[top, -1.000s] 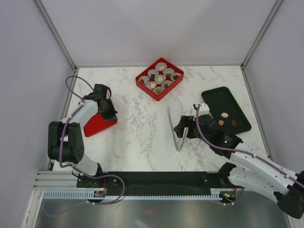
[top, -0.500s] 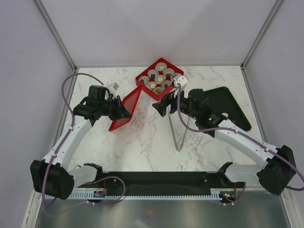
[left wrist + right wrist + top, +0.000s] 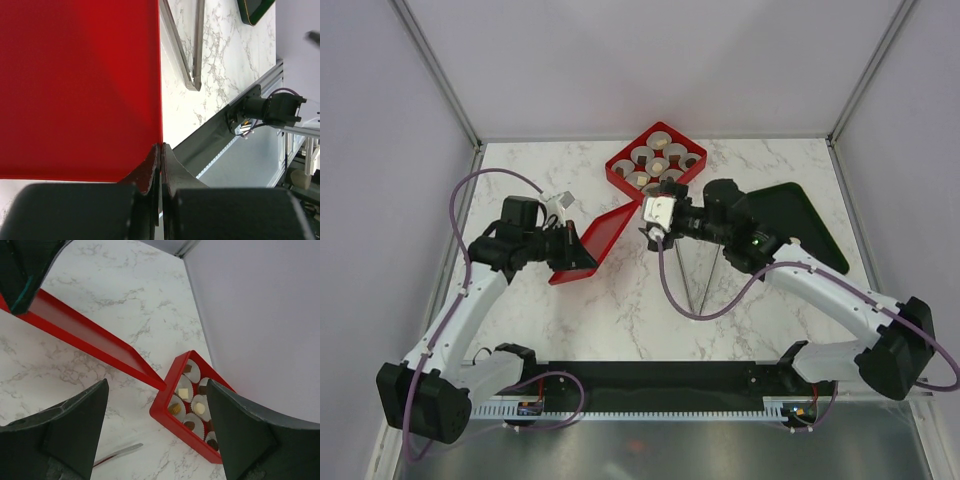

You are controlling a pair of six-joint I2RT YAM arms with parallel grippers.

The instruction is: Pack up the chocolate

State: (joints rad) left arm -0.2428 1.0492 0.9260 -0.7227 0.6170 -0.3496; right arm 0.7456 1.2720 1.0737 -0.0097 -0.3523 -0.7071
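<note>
The chocolate (image 3: 184, 393) sits as small brown and tan pieces in white paper cups inside a red box (image 3: 172, 420); in the top view the chocolate (image 3: 658, 166) and its box (image 3: 620, 172) lie at the back centre. My left gripper (image 3: 566, 250) is shut on the edge of a flat red lid (image 3: 600, 236), held tilted just left of the box. In the left wrist view the lid (image 3: 80, 85) fills the left half of the frame, with the left gripper (image 3: 161, 147) pinching its edge. My right gripper (image 3: 156, 385) is open and holds nothing, hovering near the lid's corner and the box; in the top view the right gripper (image 3: 650, 228) is beside the lid.
Long metal tweezers (image 3: 695, 285) lie on the marble table in front of the right gripper; the left wrist view also shows the tweezers (image 3: 192, 55). A black tray (image 3: 800, 225) lies at the right, partly covered by the right arm. White walls enclose the table.
The left arm carried the red lid rightward toward the box. The right arm swung up and left from beside the tweezers to the gap between lid and box.
</note>
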